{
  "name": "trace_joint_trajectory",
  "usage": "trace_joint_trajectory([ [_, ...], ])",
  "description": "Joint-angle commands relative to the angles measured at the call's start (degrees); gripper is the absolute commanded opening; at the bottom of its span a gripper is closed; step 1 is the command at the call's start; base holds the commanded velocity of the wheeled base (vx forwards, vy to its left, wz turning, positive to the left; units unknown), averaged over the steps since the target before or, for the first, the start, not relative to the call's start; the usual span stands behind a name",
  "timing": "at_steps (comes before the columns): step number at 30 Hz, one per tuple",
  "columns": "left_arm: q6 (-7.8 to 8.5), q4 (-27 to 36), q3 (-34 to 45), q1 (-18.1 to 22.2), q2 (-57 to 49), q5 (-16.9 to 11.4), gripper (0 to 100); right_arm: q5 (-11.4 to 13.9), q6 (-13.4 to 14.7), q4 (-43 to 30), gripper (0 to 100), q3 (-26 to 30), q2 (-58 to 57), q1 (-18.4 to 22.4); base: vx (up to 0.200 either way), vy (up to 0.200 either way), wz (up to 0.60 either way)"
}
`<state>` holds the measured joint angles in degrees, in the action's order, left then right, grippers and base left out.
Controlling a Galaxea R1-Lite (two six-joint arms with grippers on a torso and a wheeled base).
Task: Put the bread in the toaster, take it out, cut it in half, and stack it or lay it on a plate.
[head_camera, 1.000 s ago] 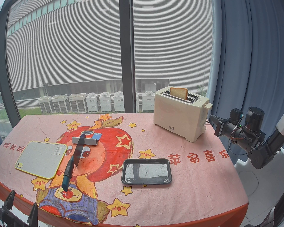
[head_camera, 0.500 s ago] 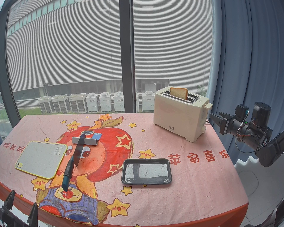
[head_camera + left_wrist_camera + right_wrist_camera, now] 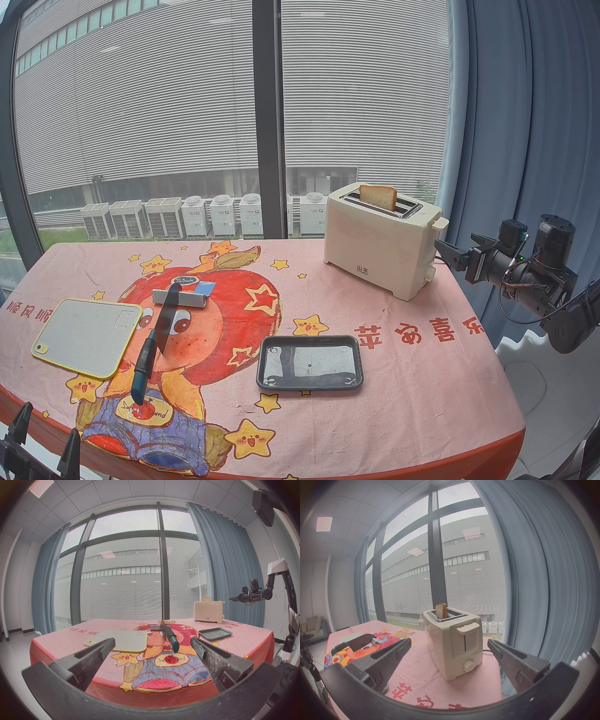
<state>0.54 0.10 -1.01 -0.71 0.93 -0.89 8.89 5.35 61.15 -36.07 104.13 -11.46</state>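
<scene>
Black left gripper (image 3: 153, 643) sits spread wide at the near table (image 3: 406, 387) edge, same as before. Knife (image 3: 153, 344), cutting board (image 3: 84, 334) and tray (image 3: 309, 339) haven't budged. Farther right, the right gripper (image 3: 455, 245), spread and empty, has slid in toward the toaster (image 3: 375, 250) lever (image 3: 440, 223). Bread (image 3: 377, 197) still pokes out of the toaster, far right.

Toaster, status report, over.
Right gripper open, beside the toaster at its lever end, not touching. Left gripper open, low at near table edge. Bread slice upright in slot, top showing. Nothing blocking lever.
</scene>
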Motion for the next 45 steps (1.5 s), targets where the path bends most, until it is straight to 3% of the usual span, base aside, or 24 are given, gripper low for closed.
trace_joint_trajectory([
  [1,-0.01,0.0,0.9,0.0,-0.9,0.0,100,0.0,-0.1,0.6,100,1.3,0.1,-0.7,0.000,0.000,0.00],
  [10,-0.01,0.0,0.9,0.0,-0.9,0.0,100,-0.3,-0.1,-0.2,100,1.2,-0.9,-3.1,0.000,0.000,0.00],
  [16,-0.01,0.0,0.9,0.0,-0.9,-0.1,100,-0.2,-1.8,-2.3,100,-1.3,-1.0,-1.3,0.000,0.000,0.00],
  [20,-0.01,0.0,0.9,0.0,-0.9,-0.1,100,1.0,-2.5,-5.7,100,-3.4,-1.6,-0.7,0.000,0.000,0.00],
  [29,-0.01,0.0,0.9,0.0,-0.9,0.0,100,3.2,-2.5,-5.9,100,-5.8,-0.8,0.2,0.000,0.000,0.00],
  [32,-0.01,0.0,0.9,0.0,-0.9,-0.1,100,7.5,-2.9,-5.9,100,-6.2,-0.3,0.9,0.000,0.000,0.00],
  [41,-0.01,0.0,0.9,0.0,-0.9,0.0,100,9.6,-3.8,-6.0,100,-9.4,0.2,1.4,0.000,0.000,0.00],
  [45,-0.01,0.0,0.9,0.0,-0.9,0.0,100,10.6,-3.9,-9.4,100,-12.0,1.0,1.3,0.000,0.000,0.00],
])
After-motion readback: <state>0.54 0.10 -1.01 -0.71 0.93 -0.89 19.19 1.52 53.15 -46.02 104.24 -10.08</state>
